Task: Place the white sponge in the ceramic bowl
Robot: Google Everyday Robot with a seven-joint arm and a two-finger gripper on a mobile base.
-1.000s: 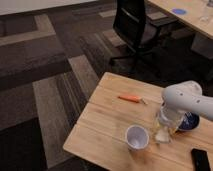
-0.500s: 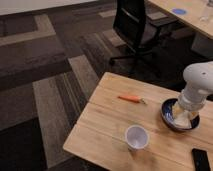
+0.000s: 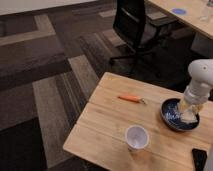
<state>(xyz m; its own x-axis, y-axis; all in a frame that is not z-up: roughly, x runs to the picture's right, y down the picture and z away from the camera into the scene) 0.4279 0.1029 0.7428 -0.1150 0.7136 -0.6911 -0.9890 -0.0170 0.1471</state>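
Hovering right over the ceramic bowl (image 3: pixel 178 115), the gripper (image 3: pixel 190 111) hangs at the end of the white arm (image 3: pixel 201 80), well above the bowl's speckled inside. A pale shape at its tip, seen against the bowl, looks like the white sponge (image 3: pixel 188 117); I judge it sits there because the bowl is where it belongs. Whether the fingers grip it or have let go, I cannot tell. The bowl rests near the right edge of the wooden worktop (image 3: pixel 110 125). A translucent cup (image 3: pixel 136 137) stands near the front edge, and an orange tool (image 3: pixel 131 98) lies apart. No writing is readable.
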